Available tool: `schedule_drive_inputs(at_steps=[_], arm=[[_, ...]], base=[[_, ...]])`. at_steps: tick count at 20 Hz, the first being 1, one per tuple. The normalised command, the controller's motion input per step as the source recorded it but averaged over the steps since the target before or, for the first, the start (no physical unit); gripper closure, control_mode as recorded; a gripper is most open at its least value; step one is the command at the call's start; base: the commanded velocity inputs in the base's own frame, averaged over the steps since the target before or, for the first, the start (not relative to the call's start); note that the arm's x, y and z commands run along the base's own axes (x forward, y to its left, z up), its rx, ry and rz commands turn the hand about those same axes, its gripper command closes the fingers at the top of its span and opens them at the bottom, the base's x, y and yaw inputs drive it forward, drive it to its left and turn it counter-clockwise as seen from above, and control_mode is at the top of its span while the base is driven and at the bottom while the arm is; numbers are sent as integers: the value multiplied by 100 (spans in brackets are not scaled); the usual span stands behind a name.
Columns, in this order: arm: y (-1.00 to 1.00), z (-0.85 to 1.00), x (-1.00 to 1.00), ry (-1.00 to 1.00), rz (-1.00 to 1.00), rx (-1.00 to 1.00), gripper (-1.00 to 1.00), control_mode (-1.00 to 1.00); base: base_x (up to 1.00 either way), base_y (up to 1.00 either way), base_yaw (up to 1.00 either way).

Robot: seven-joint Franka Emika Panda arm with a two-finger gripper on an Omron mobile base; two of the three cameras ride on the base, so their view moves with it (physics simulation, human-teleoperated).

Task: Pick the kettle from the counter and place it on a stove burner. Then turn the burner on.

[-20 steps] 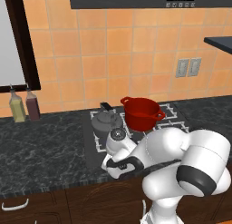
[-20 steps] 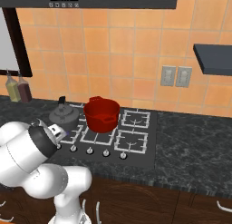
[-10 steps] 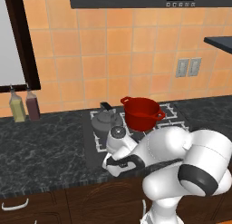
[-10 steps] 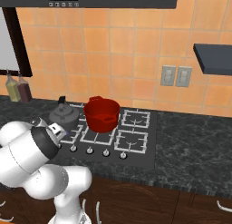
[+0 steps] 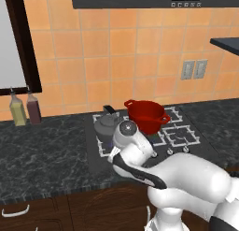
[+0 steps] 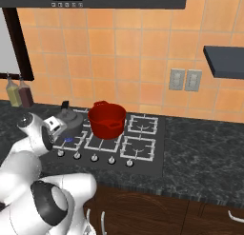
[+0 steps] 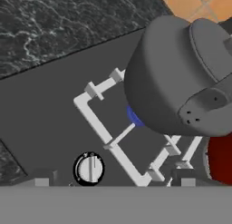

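With nothing between its parted finger tips, the gripper [image 7: 111, 182] hangs just over a silver knob [image 7: 89, 168] (presumably the one already turned), while the kettle [image 7: 181, 78] already sits on the stove burner [image 7: 118, 128], beside the red pot [image 5: 146, 115].

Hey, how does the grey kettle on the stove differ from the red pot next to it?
The kettle is dark grey; the red pot is bright red. The kettle is closed, with a lid and spout, while the pot stands open, showing its inside. The kettle looks smaller and squatter; the pot is wider and taller. Both sit on the stove grates, side by side.
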Motion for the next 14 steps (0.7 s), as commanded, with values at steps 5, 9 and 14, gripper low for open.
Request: schedule_drive_inputs(at_steps=[5, 9, 14], arm=[[-100, 68, -82, -30, 0, 27, -100, -100], [-100, 44, -90, -29, 0, 49, -100, -100], [-100, 21, -76, -29, -4, 64, -100, -100]], base=[[0, 0, 0], [0, 0, 0], [0, 0, 0]])
